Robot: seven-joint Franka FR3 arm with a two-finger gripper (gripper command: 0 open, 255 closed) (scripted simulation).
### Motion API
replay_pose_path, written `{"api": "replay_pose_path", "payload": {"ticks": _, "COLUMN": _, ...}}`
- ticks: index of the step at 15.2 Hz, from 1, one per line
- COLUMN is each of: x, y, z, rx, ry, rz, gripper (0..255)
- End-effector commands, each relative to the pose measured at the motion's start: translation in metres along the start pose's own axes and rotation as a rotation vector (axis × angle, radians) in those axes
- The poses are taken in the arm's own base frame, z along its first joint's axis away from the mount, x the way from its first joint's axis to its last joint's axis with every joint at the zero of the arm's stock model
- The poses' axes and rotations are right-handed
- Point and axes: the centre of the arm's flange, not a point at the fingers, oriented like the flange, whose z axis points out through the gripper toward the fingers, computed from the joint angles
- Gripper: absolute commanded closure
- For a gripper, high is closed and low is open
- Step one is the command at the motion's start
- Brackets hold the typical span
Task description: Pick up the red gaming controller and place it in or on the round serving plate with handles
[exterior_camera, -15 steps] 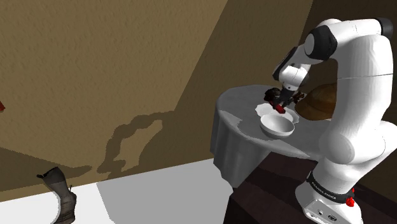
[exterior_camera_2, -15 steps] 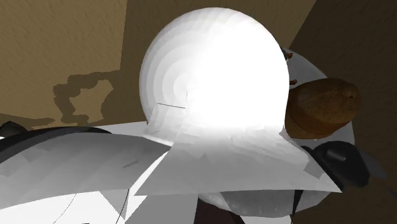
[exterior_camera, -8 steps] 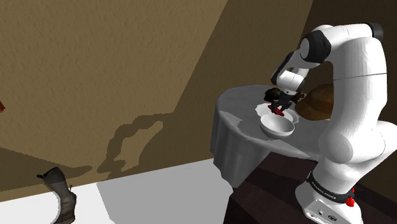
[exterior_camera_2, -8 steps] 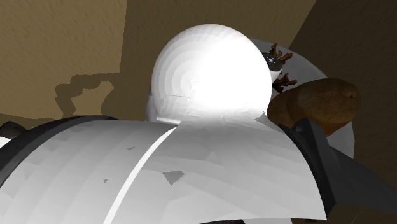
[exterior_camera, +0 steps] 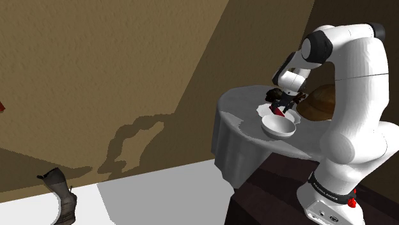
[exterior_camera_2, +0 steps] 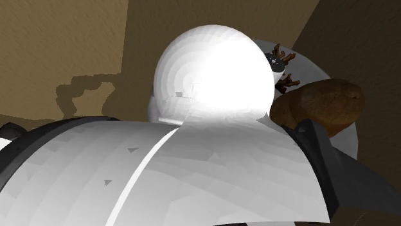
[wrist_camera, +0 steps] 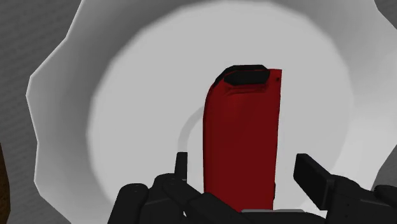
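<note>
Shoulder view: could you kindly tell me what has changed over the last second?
The gripper sank with the red controller toward the white plate, then held still for the last half second. Its fingers now stand apart, clear of the controller. The table, white bowl and brown lump stayed put.

- the plate [wrist_camera: 57, 95] lay on the table [exterior_camera: 233, 124].
- the controller [wrist_camera: 242, 146] was over the plate's middle, between the parted fingers of the gripper [wrist_camera: 245, 167].
- a bowl [exterior_camera: 279, 126] sat beside the plate, nearer the table's edge by the stand.
- a rounded lump [exterior_camera: 318, 102] lay to the shoulder view's right of both.
</note>
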Motion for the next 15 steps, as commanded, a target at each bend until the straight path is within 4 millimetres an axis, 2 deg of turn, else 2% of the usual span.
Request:
{"api": "replay_pose_path", "payload": {"ticks": 1, "x": 0.0, "y": 0.0, "z": 0.0, "rx": 0.0, "ry": 0.0, "rz": 0.0, "gripper": 0}}
{"api": "replay_pose_path", "payload": {"ticks": 3, "x": 0.0, "y": 0.0, "z": 0.0, "rx": 0.0, "ry": 0.0, "rz": 0.0, "gripper": 0}}
{"api": "replay_pose_path", "payload": {"ticks": 7, "x": 0.0, "y": 0.0, "z": -0.05, "rx": 0.0, "ry": 0.0, "rz": 0.0, "gripper": 0}}
{"api": "replay_pose_path", "payload": {"ticks": 15, "x": 0.0, "y": 0.0, "z": -0.05, "rx": 0.0, "ry": 0.0, "rz": 0.0, "gripper": 0}}
